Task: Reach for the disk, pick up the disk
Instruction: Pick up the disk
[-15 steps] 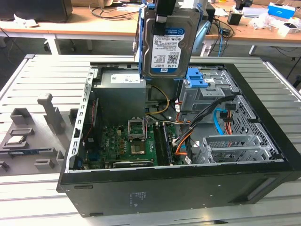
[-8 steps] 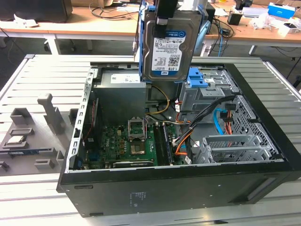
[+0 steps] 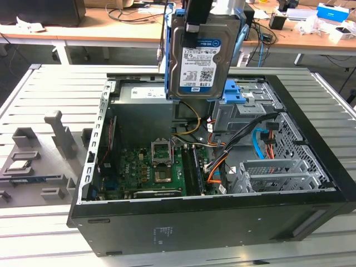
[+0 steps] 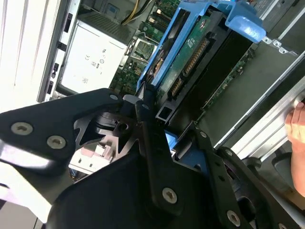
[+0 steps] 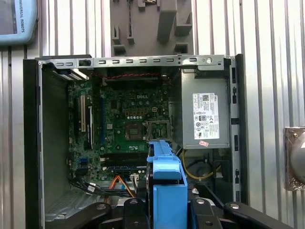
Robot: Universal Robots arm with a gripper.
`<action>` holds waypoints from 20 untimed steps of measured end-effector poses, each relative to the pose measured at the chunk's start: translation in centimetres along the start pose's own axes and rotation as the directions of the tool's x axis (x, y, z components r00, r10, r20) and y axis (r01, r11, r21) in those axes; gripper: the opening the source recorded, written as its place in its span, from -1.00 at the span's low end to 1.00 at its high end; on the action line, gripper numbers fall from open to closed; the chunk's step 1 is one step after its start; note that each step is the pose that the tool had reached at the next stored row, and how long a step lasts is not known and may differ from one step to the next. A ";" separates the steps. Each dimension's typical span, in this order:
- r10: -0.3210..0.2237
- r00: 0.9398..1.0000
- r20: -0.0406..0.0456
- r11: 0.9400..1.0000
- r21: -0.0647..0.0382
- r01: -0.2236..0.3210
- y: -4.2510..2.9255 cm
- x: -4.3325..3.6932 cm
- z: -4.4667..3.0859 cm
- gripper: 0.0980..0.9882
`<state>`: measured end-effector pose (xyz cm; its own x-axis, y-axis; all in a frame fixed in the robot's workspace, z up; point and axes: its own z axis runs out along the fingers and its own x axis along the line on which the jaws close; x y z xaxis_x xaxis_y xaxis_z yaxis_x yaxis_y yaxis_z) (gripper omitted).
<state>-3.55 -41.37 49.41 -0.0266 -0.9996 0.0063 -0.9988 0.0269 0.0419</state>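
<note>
Silver-grey, the disk (image 3: 201, 55) hangs clamped in the end effector (image 3: 199, 25) above the open computer case (image 3: 311, 183), where a slipping grip could drop it onto the motherboard (image 3: 150, 169)

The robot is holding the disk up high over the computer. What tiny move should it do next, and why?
Probably a small, slow lift straight up. The gripper is shut on the disk, which hangs upright above the open computer case, with cables lying below it. Rising straight keeps it away from them.
</note>
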 end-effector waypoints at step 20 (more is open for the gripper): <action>0.000 1.000 -0.006 1.000 0.000 0.000 -0.09 3.38 0.07 -0.40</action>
<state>-3.55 -44.75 49.36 -0.0267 -0.9996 0.0120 -0.9988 0.0271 0.0418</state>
